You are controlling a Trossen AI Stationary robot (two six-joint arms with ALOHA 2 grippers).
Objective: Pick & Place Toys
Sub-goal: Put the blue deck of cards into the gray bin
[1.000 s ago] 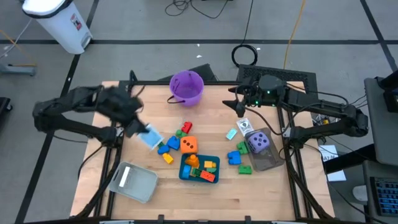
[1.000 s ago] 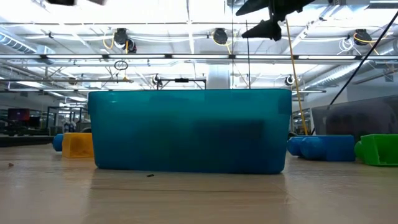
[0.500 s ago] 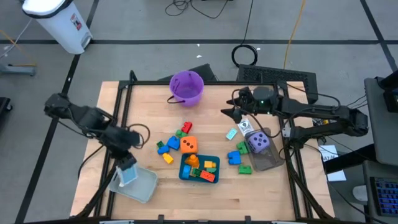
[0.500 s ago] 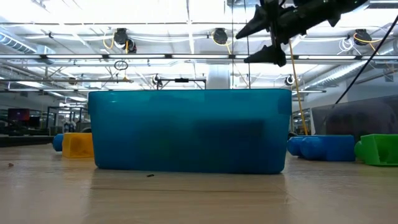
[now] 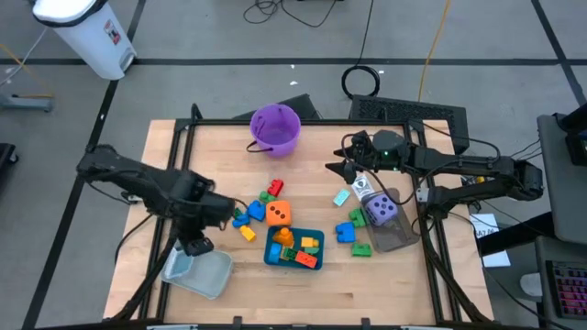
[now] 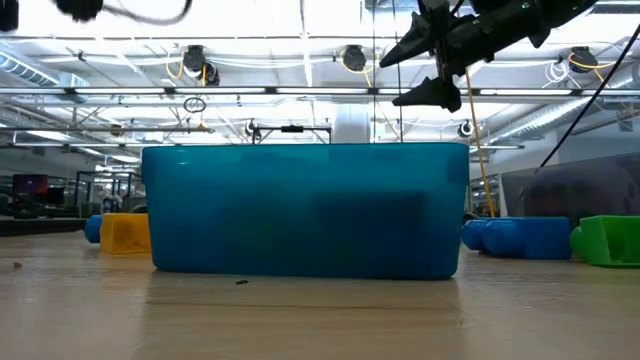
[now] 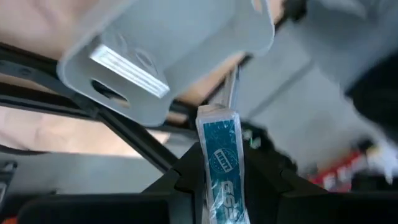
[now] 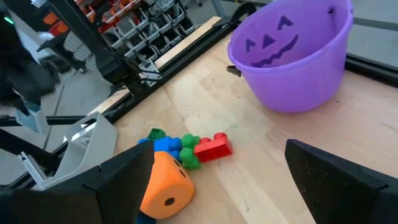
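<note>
My left gripper [image 5: 195, 245] hangs over the grey tray [image 5: 198, 273] at the table's near left, shut on a white-and-blue card [image 7: 221, 152]. Another card [image 7: 127, 71] lies flat in that tray. My right gripper [image 5: 341, 167] is open and empty above the table's far right, also seen in the low view [image 6: 430, 62]. Below it lie two cards [image 5: 341, 197]. The orange die [image 5: 279, 214] and loose bricks [image 5: 246, 218] rest on the wood at mid-table. The purple die [image 5: 382, 210] sits in the clear tray [image 5: 394, 236]. My left gripper pinches the card's two flat faces [image 7: 222, 186] between its two fingers [image 7: 186, 177]. The card's free end sticks out past the fingertips toward the grey tray. The fingers point down, and the card is lifted clear of the tray.
A teal tray [image 5: 295, 259] with several bricks stands at the near middle and fills the low view [image 6: 305, 210]. A purple bucket [image 5: 274, 128] stands at the far middle. Blue and green bricks [image 5: 352, 235] lie beside the clear tray.
My left gripper has carried the card from above the loose bricks toward the table's near left, to over the grey tray, and its wrist has turned there. My right gripper has moved a little toward the near edge and down, staying open.
</note>
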